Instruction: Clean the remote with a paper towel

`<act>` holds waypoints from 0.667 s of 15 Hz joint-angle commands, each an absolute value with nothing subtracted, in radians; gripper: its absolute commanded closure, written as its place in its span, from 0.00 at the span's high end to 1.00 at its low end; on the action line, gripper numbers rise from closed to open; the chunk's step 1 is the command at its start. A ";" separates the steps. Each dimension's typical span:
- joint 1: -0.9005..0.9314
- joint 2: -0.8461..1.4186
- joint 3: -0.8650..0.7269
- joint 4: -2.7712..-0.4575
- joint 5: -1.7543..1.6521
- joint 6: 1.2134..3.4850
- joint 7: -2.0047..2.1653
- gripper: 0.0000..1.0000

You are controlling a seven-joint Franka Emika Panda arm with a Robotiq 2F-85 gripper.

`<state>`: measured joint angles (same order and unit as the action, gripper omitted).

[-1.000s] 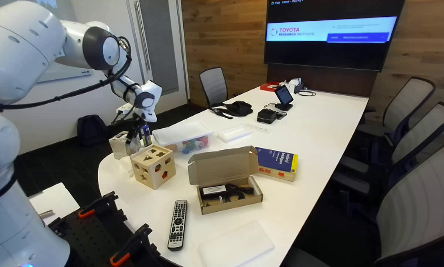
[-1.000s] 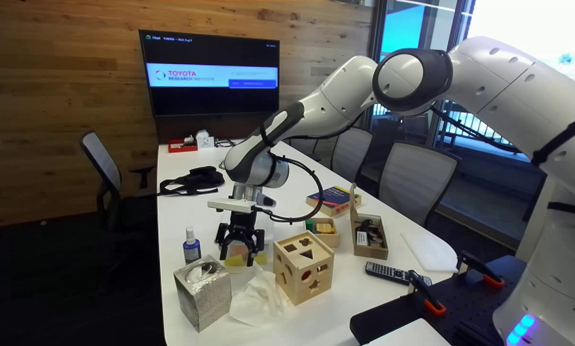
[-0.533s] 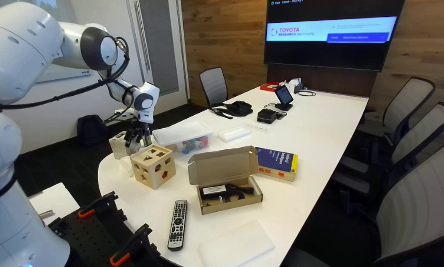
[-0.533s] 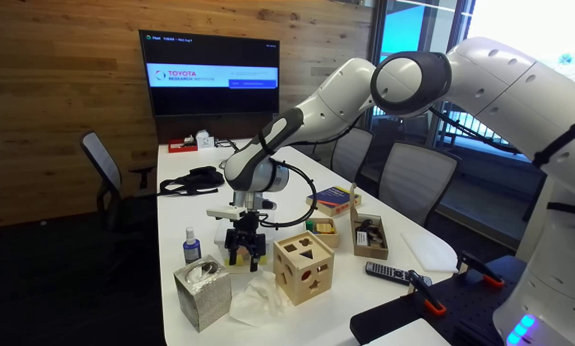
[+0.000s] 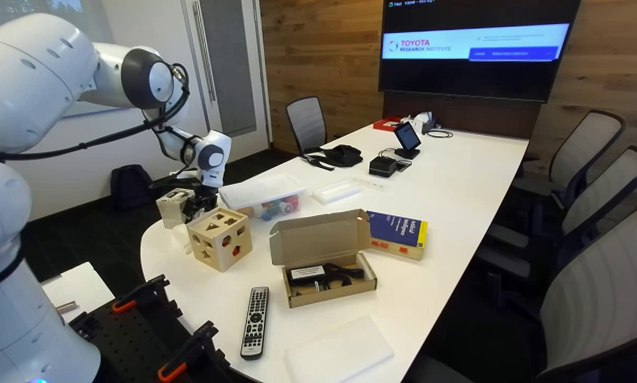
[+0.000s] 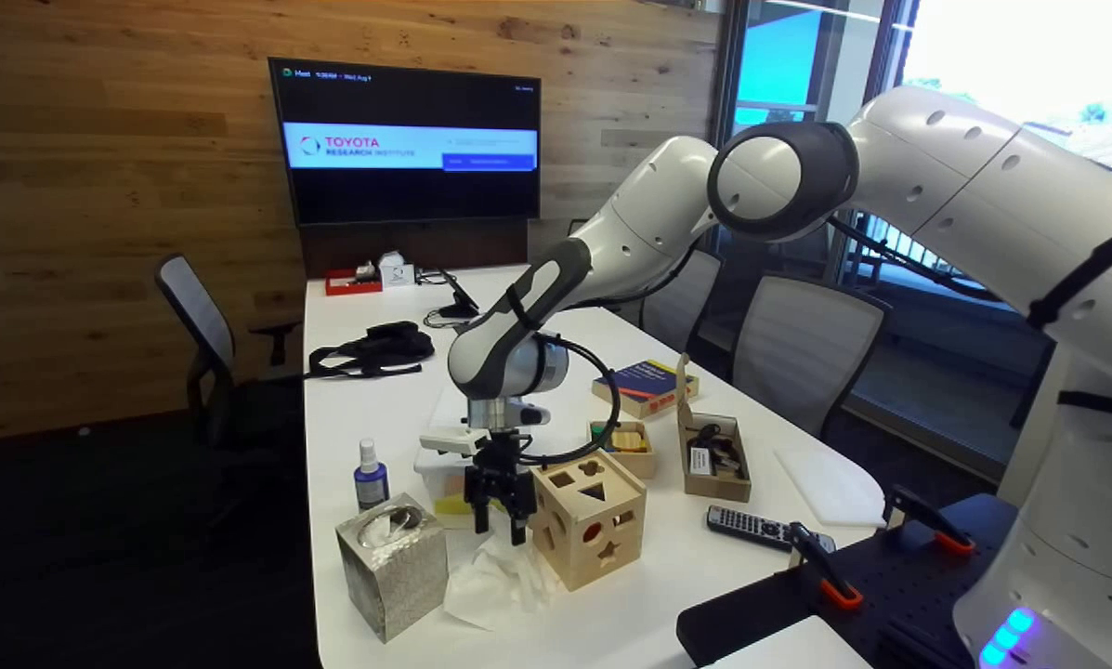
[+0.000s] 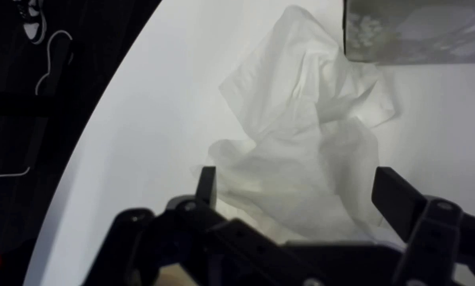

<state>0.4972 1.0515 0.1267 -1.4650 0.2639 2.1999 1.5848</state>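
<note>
Tool [image 7: 297, 184] wide above towel [image 7: 300, 127], presumably to pinch it; remote [image 6: 753, 527] at tool's three o'clock in an exterior view.

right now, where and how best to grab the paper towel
Likely the bunched middle of the paper towel, from above: its raised folds give the jaws something to pinch, while the tissue box and wooden shape-sorting cube flank it.

In an exterior view, the paper towel [image 5: 181, 235], near the table's [image 5: 456, 186] rounded corner, is partly hidden by the wooden cube [image 5: 220, 239]; in an exterior view, the remote [image 6: 751, 526], near the robot-side edge, by a clamp [image 6: 820, 563]. The wrist view's tissue box [image 7: 420, 35] is cut off.
</note>
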 commanded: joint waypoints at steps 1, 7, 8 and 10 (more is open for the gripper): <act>0.509 1.081 0.104 -1.431 0.200 2.166 1.614 1.00; 0.504 1.128 0.109 -1.399 0.143 2.193 1.575 0.58; 0.503 1.130 0.111 -1.397 0.138 2.199 1.569 0.49; 0.501 1.135 0.115 -1.394 0.136 2.209 1.561 0.34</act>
